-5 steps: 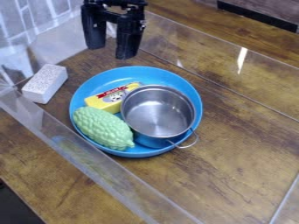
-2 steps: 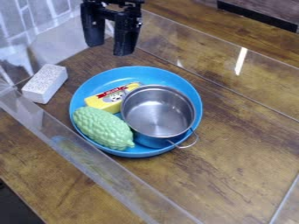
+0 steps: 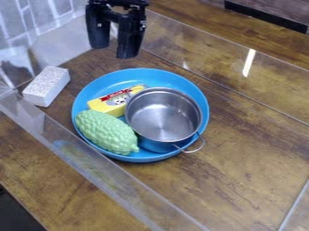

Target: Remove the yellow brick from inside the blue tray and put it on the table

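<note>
our end effector [image 3: 114, 41] hangs with its jaws apart, ready to straddle the yellow brick [image 3: 117, 99]. the brick lies below it in the blue tray [image 3: 193, 88], wedged between the steel pot [image 3: 164, 117] and the green oval [image 3: 107, 132].

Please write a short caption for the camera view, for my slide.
Open claw hovers behind the blue tray holding yellow brick, steel pot and green object.

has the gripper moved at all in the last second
No. The open gripper sits at the same spot above the blue tray's far rim, apart from the yellow brick.
</note>
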### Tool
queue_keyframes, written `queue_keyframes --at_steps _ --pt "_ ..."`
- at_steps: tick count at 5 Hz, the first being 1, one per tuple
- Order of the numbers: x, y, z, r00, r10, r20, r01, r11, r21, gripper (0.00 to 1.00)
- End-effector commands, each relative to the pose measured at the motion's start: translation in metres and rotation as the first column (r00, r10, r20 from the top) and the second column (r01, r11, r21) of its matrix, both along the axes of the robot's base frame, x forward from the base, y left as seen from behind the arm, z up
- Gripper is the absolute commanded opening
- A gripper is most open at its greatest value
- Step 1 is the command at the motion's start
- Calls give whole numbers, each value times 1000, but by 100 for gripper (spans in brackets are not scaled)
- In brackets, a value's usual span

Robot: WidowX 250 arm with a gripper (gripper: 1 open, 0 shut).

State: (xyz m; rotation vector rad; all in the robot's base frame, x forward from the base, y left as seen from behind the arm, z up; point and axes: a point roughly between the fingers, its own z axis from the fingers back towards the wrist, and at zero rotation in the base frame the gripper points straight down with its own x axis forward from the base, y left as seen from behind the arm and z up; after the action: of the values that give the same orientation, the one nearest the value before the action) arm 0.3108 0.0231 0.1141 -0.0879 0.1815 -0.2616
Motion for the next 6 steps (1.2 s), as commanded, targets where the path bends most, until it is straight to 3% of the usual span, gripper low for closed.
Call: queue_keyframes --at_steps 1,6 --pt "7 -1 16 999 -1 53 1 1000 3 100" --pt "3 -8 21 999 -16 43 17 1000 -11 100"
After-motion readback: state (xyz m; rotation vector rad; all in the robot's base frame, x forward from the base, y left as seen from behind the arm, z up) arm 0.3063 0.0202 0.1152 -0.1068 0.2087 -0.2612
